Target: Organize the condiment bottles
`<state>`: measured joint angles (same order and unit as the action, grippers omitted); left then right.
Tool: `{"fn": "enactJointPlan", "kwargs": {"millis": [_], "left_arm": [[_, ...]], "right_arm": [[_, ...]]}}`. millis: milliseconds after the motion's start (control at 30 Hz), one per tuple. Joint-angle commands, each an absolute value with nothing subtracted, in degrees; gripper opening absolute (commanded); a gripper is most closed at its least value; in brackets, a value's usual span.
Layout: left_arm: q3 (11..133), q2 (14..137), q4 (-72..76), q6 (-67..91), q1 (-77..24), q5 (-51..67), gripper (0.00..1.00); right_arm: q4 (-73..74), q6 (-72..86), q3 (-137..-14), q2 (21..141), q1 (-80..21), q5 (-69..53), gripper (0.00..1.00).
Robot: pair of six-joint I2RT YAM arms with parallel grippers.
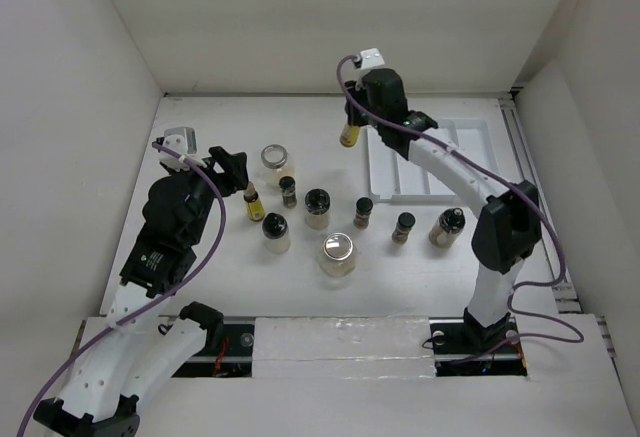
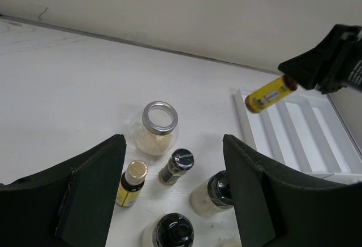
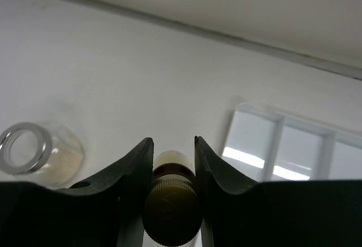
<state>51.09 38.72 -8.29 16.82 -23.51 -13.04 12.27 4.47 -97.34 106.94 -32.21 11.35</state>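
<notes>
One slim yellow-oil bottle (image 2: 270,93) hangs tilted, cap clamped in the right fingers (image 3: 133,173), base lowest; left fingers (image 2: 90,196) gape empty.

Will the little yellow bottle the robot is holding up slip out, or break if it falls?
It might slip: the yellow bottle looks like smooth glass, and the right gripper pinches only its cap end. It is small, so probably light. If dropped it could crack, and being round it would likely roll across the table.
</notes>
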Motion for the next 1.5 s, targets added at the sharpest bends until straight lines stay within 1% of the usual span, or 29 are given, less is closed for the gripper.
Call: {"fn": "enactJointPlan", "kwargs": {"millis": [0, 167, 333, 500, 567, 600, 633, 667, 700, 767, 800, 867, 933, 1000, 1033, 1067, 1100, 1133, 1167, 1200, 1233, 1267, 1300, 1333, 1367, 1400, 1433, 1467], "left_arm": [[50.71, 38.06, -5.01, 16.61, -23.20, -12.48, 0.65], [50.71, 38.67, -5.01, 16.61, -23.20, -12.48, 0.65], [50.71, 38.14, -5.01, 16.61, -23.20, -13.00, 0.65], [50.19, 38.14, -4.48, 16.61, -23.20, -13.01, 0.65], [50.19, 38.14, -5.01, 16.61, -23.20, -12.31, 0.65], [50.19, 38.14, -5.01, 16.61, -23.20, -12.30, 0.65], [50.19, 38.14, -5.01, 16.61, -23.20, -11.78, 0.65], [50.19, 38.14, -4.49, 16.61, -23.20, -11.78, 0.65], [50.19, 38.14, -4.48, 16.61, -23.20, -11.78, 0.65], [50.71, 38.14, -5.10, 16.61, -23.20, -11.78, 0.65], [50.71, 38.14, -5.10, 16.61, -23.20, -11.26, 0.65], [50.71, 38.14, -4.48, 16.61, -23.20, -11.25, 0.65], [50.71, 38.14, -5.00, 16.61, -23.20, -11.25, 0.65], [50.71, 38.14, -5.01, 16.61, -23.20, -12.30, 0.65], [50.71, 38.14, -5.01, 16.61, -23.20, -12.83, 0.65], [50.71, 38.14, -5.01, 16.61, -23.20, -13.62, 0.65], [50.71, 38.14, -5.01, 16.61, -23.20, -13.62, 0.65], [50.71, 38.14, -5.53, 16.61, -23.20, -13.62, 0.65], [50.71, 38.14, -5.54, 17.31, -23.20, -14.15, 0.65], [50.71, 37.62, -5.54, 17.31, -23.20, -14.15, 0.65], [50.71, 37.62, -5.02, 17.31, -23.20, -14.76, 0.65], [50.71, 37.62, -5.01, 17.92, -23.20, -15.29, 0.65], [50.71, 37.62, -5.53, 18.45, -23.20, -15.29, 0.65], [50.71, 37.10, -6.06, 18.46, -23.20, -15.82, 0.65], [50.71, 37.09, -6.06, 18.46, -23.20, -15.82, 0.65], [50.71, 36.48, -5.37, 18.46, -23.20, -15.82, 0.65], [50.19, 36.47, -5.36, 18.46, -23.20, -15.82, 0.65], [50.19, 36.47, -5.36, 18.46, -23.20, -15.82, 0.67]], "right_arm": [[8.17, 3.78, -98.79, 105.55, -26.64, 12.48, 0.06], [8.79, 3.16, -102.30, 109.06, -22.42, 11.51, 0.06], [10.11, 2.11, -106.52, 115.21, -21.09, 11.51, 0.05], [7.48, 2.11, -106.52, 118.48, -21.09, 15.28, 0.02], [5.02, 2.11, -104.78, 119.18, -21.09, 16.78, 0.02], [4.49, 2.11, -104.16, 119.18, -21.09, 16.79, 0.05], [4.48, 2.11, -104.15, 119.18, -21.09, 17.57, 0.11], [3.79, 2.11, -103.28, 119.18, -21.09, 18.10, 0.20], [3.78, 2.11, -102.75, 119.18, -21.62, 18.11, 0.43], [3.78, 2.11, -102.04, 118.65, -21.62, 17.06, 0.63], [3.78, 2.11, -101.34, 117.26, -21.62, 17.05, 0.76], [3.78, 2.11, -101.34, 115.76, -21.62, 16.52, 0.85], [4.39, 2.11, -101.34, 113.31, -21.62, 16.00, 0.88], [6.58, 2.11, -101.34, 110.84, -22.32, 15.29, 0.89], [6.59, 2.11, -99.25, 107.26, -22.85, 15.29, 0.89], [6.59, 2.11, -97.49, 105.23, -23.46, 14.42, 0.86], [6.59, 2.11, -95.38, 103.29, -25.29, 11.80, 0.82], [5.03, 3.24, -90.84, 99.62, -26.44, 10.73, 0.75], [4.49, 3.77, -88.44, 98.01, -27.85, 9.85, 0.43], [4.48, 4.30, -86.07, 96.52, -29.34, 7.41, 0.27], [3.87, 4.83, -83.87, 95.20, -32.75, 6.34, 0.15], [3.17, 5.44, -79.15, 92.66, -34.70, 5.72, 0.10], [1.95, 5.45, -76.49, 91.24, -36.80, 5.71, 0.12], [-1.37, 4.93, -73.85, 89.75, -41.00, 6.32, 0.21], [-2.36, 4.23, -69.74, 87.13, -42.78, 6.85, 0.34], [-2.37, 4.22, -68.39, 85.88, -44.37, 6.86, 0.69], [-2.37, 3.26, -67.25, 84.83, -45.43, 6.07, 0.83], [-2.37, 3.25, -66.11, 83.94, -46.92, 6.06, 0.92]]}}
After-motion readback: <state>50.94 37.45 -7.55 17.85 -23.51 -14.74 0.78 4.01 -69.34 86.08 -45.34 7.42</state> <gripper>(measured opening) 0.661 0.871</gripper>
